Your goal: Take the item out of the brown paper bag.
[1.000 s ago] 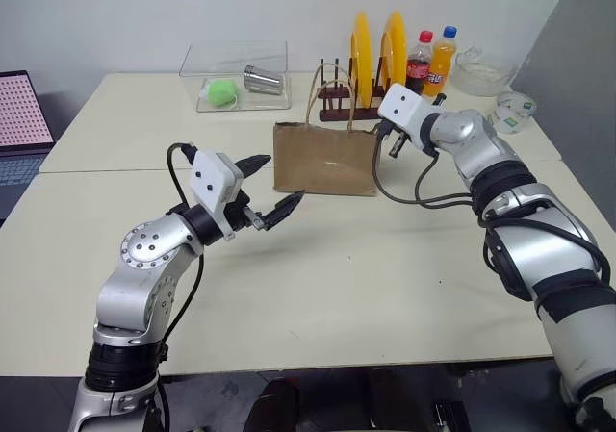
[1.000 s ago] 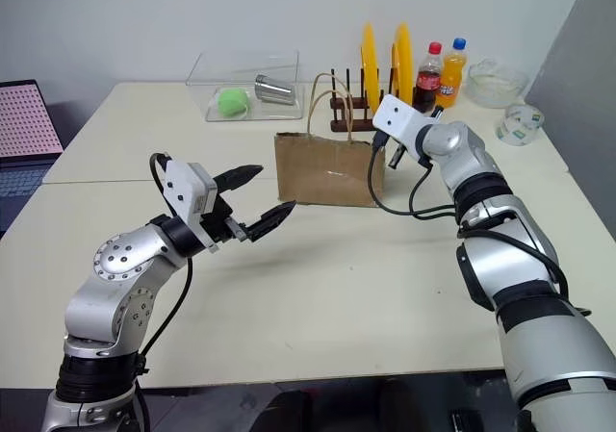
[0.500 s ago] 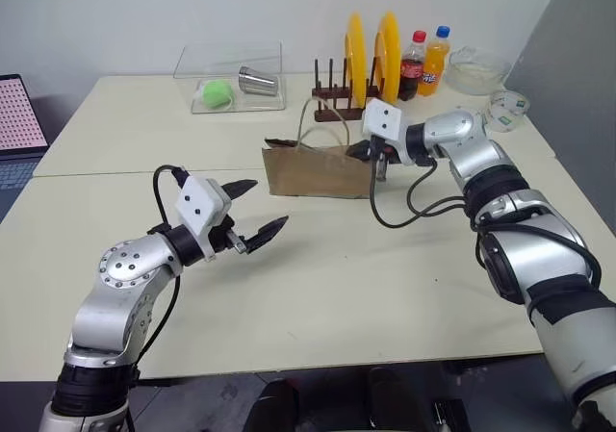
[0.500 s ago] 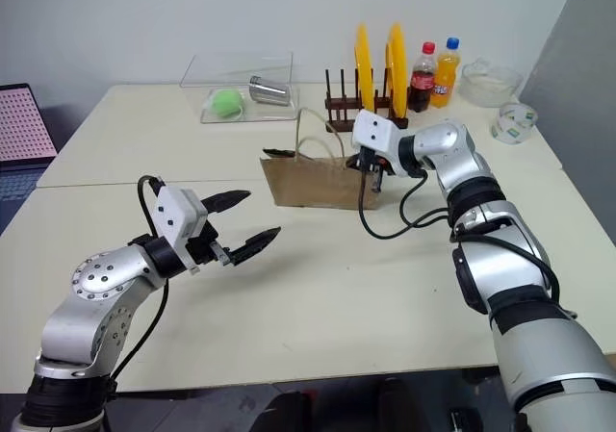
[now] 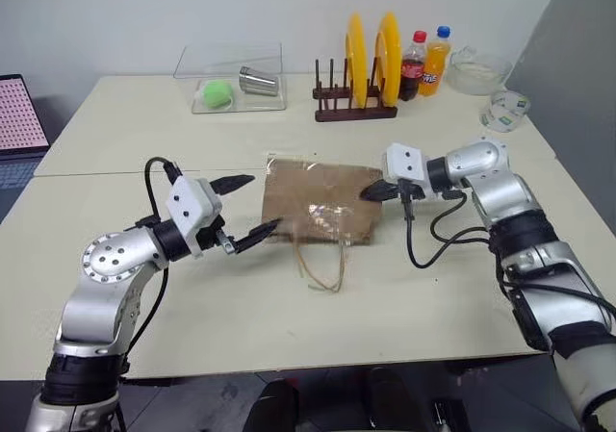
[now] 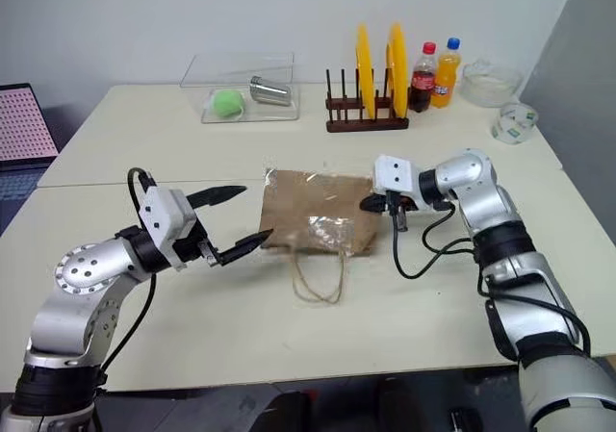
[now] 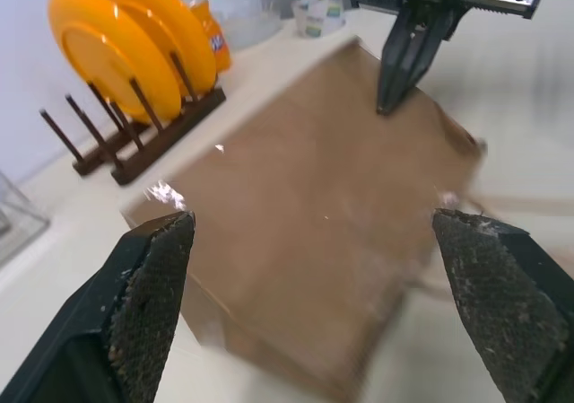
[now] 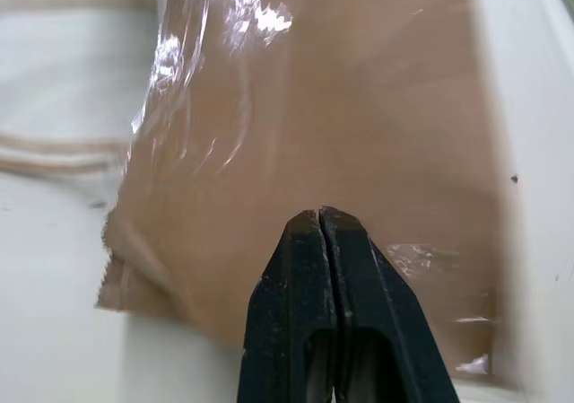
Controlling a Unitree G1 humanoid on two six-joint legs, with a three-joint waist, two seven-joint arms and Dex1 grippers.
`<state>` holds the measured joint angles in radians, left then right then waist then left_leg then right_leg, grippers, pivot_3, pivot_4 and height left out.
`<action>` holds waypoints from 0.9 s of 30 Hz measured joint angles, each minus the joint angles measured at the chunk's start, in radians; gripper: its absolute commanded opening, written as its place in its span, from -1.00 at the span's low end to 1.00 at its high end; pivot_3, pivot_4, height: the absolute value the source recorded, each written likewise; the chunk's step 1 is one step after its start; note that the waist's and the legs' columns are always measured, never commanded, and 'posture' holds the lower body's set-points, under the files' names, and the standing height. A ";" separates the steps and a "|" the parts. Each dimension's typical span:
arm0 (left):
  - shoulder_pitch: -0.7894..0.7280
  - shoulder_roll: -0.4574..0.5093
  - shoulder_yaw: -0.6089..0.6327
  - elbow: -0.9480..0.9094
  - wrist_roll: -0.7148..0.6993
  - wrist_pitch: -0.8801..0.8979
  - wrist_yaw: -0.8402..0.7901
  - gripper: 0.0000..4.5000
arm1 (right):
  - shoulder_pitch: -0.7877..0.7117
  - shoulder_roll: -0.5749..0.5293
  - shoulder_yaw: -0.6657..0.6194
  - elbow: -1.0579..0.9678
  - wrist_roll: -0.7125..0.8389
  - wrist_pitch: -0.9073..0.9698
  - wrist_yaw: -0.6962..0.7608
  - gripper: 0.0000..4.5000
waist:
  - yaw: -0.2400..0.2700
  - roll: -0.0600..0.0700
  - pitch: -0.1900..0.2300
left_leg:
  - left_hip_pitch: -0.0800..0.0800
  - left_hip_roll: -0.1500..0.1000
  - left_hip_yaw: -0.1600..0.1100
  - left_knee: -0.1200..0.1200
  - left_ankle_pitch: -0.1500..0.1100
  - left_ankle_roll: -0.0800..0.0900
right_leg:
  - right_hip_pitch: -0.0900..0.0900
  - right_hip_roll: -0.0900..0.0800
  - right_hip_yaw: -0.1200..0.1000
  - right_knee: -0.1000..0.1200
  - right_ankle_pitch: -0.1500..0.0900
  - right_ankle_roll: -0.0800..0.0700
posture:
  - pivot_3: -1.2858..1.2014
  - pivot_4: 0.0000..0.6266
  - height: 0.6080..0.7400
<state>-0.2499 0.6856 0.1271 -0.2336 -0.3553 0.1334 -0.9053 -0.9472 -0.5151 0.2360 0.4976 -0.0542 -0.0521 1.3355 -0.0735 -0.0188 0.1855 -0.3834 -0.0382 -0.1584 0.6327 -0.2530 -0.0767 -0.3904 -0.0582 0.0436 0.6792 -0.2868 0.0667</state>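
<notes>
Two black fingers (image 8: pixel 334 277) pressed flat together, tips meeting in a point, no gap at all. Right gripper (image 8: pixel 319 216) squeezed tight with nothing between the fingers. Tips over the brown paper bag (image 8: pixel 359 107), close to one edge; touching it or not, hard to tell. Bag flat on the pale table (image 8: pixel 54 304), full of creases. Shiny white glints across the far part of the paper and more near one corner. Two thin tan cord handles (image 8: pixel 54 152) out on the table past the front edge of the bag, blurry.
</notes>
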 measured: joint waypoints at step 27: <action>-0.182 -0.087 -0.313 0.492 0.306 -0.796 -0.244 1.00 | 0.911 -0.126 -0.152 -1.273 0.278 0.750 -0.516 0.23 | 0.040 0.000 0.000 | 0.001 0.000 -0.001 0.001 0.000 0.000 | 0.003 0.000 -0.002 0.000 -0.001 0.001 | 0.03 -0.52 1.00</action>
<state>-0.4319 0.5986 -0.1861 0.2585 -0.0493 -0.6624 -1.1489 -0.0357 -0.6411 0.0838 -0.7758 0.2236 0.6975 0.8193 -0.0336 -0.0191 0.1851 -0.3827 -0.0386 -0.1589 0.6337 -0.2531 -0.0762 -0.3876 -0.0585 0.0418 0.6788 -0.2873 0.0676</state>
